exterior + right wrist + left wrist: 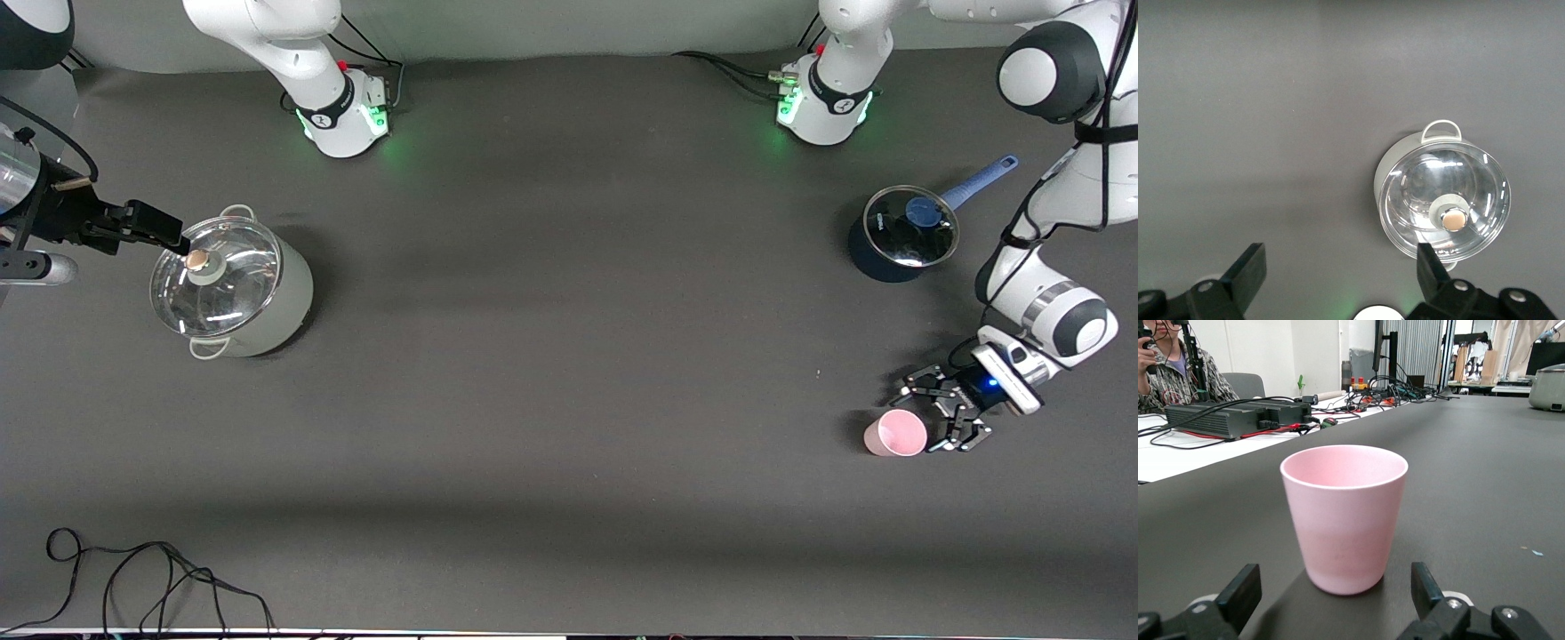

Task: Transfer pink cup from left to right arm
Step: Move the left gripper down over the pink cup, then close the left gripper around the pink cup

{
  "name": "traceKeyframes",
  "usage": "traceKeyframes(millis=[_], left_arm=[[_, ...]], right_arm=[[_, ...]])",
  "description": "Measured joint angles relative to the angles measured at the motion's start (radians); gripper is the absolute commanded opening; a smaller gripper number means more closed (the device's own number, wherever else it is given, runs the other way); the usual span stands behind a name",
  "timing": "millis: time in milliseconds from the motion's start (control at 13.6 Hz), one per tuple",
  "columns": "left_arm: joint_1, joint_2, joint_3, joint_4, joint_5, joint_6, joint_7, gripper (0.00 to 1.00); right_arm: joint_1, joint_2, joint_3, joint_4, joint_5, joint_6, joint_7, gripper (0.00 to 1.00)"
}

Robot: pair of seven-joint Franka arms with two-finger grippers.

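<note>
Dark grey cloth covers the whole surface point(569, 373), and the things on it are few and well apart. At the left arm's end, near the corner closest to the front camera, the pink cup point(895, 434) stands upright on its base with its mouth open upward. The left gripper point(933, 416) is low just beside the cup, its jaws apart; in the left wrist view the pink cup point(1344, 517) sits centred between the two fingertips point(1238, 593), but ahead of them, so they do not touch it yet. A blue saucepan point(902, 233) with a glass lid stands farther from the front camera, at the same end. At the right arm's end, the right gripper point(173, 240) hangs in the air over the rim of a pale pot point(233, 286) with a glass lid, jaws apart and holding nothing; this arm waits. I judge that the task is at its first step, the approach before the grasp. The next move asks the left gripper to go forward until the cup wall is between the jaws, then close gently, because the tumbler looks light and could tip or slide away.
</note>
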Motion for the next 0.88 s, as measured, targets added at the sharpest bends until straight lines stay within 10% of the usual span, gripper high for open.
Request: traceKeyframes(millis=[442, 884], left_arm=[[-0.006, 0.01, -0.07, 0.0, -0.04, 0.08, 0.01, 0.99], [-0.01, 0.011, -0.09, -0.001, -0.059, 0.106, 0.018, 0.53]], right_arm=[[0.0, 0.0, 0.0, 0.0, 0.0, 0.0, 0.0, 1.0], [0.0, 0.0, 0.0, 0.0, 0.0, 0.0, 0.0, 1.0]])
